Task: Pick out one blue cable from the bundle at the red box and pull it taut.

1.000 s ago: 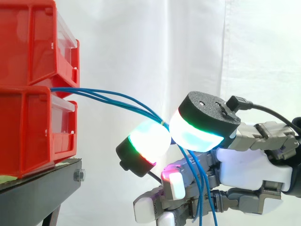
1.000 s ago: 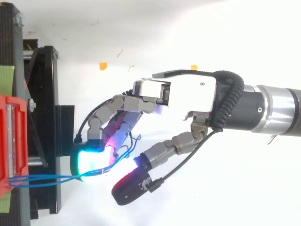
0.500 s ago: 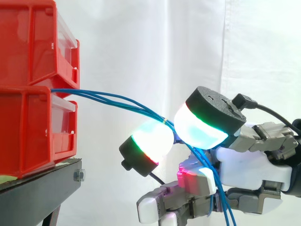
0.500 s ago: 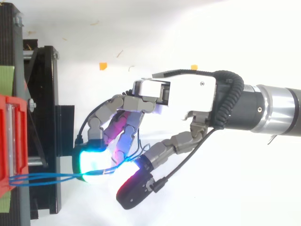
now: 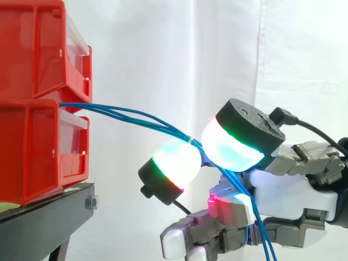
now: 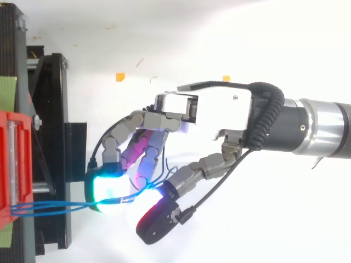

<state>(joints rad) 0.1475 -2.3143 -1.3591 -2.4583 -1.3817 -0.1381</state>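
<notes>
A robot hand [image 5: 288, 190] with a white palm and grey fingers reaches in from the right edge of the side view, in front of a white curtain [image 5: 163, 54]. At the left edge, two red plastic bins [image 5: 38, 103] are stacked one on the other on a black metal stand [image 5: 49, 217].

A bundle of thin blue cables [image 5: 130, 115] comes out at the seam between the upper and lower bin, at their front edge. It runs right in a shallow downward curve, away from the stand's edge and through open air. Beside the bins the strands are slightly spread, and they draw together where they meet the hand.

The hand is closed on the bundle. Two thick fingertips [image 5: 176, 163], glowing white and cyan with green and red rims, are pressed together with the cables between them. A small pale tie sits on the bundle right at that pinch. Past the pinch, the cables drop steeply in front of the palm and leave by the bottom edge. Lower fingers curl beneath, one tip glowing magenta.

From above, the hand [image 6: 219, 109] extends left toward the stand [image 6: 55, 109]. The cables [image 6: 49, 207] cross from the red bin [image 6: 11, 164] near the stand's lower corner to the glowing pads. Two small orange scraps [image 6: 120, 76] lie on the white floor above the hand.
</notes>
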